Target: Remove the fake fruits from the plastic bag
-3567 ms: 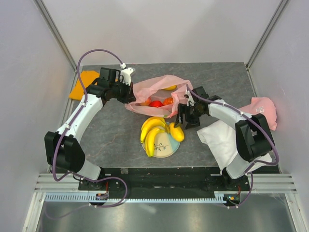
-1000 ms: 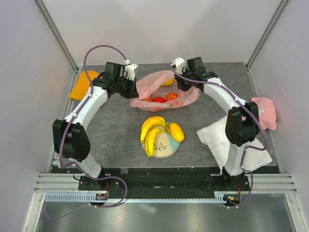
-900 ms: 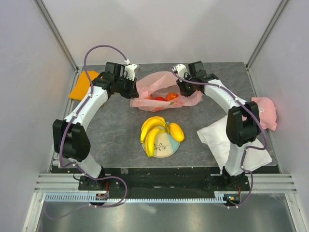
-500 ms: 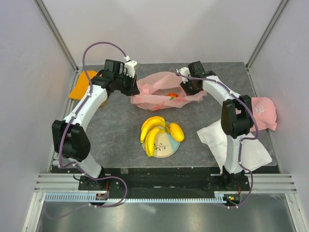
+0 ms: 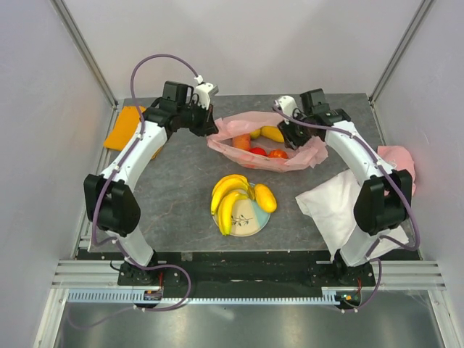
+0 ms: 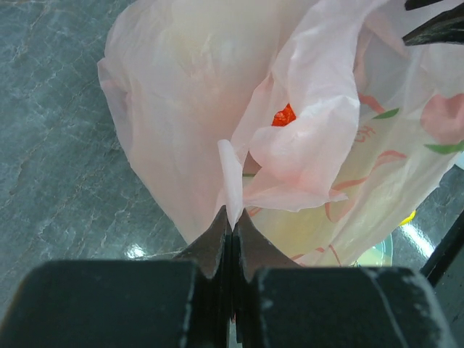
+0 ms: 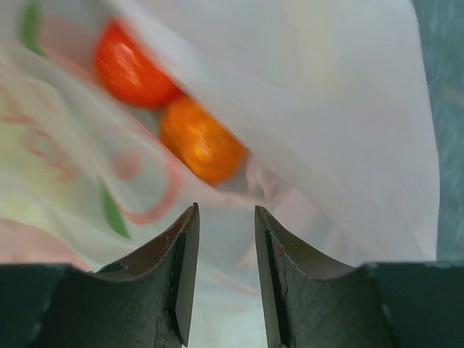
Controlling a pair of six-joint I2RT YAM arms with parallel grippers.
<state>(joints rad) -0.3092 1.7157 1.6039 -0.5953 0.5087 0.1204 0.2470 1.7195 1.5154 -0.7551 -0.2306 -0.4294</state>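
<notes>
The pink plastic bag (image 5: pixel 304 154) lies at the back middle of the table with its mouth open. Inside it I see a peach fruit (image 5: pixel 241 140), a yellow fruit (image 5: pixel 272 133), a red fruit (image 5: pixel 257 151) and an orange fruit (image 5: pixel 278 154). My left gripper (image 5: pixel 211 127) is shut on the bag's left edge; the film is pinched between its tips (image 6: pixel 232 216). My right gripper (image 5: pixel 290 135) is open at the bag's right side, its jaws (image 7: pixel 225 217) over the film, an orange fruit (image 7: pixel 201 141) and a red fruit (image 7: pixel 130 61) just ahead. A banana bunch (image 5: pixel 229 197) and a yellow fruit (image 5: pixel 264 197) lie on a plate.
The plate (image 5: pixel 248 219) sits at the front middle of the table. A folded orange cloth (image 5: pixel 123 127) lies at the back left. A white cloth (image 5: pixel 341 206) and a pink cap (image 5: pixel 395 165) lie on the right.
Both grippers and the bag have shifted right. The bag, stretched flat half a second ago, now gapes open and shows more fruits. The plate's fruits have not moved.
</notes>
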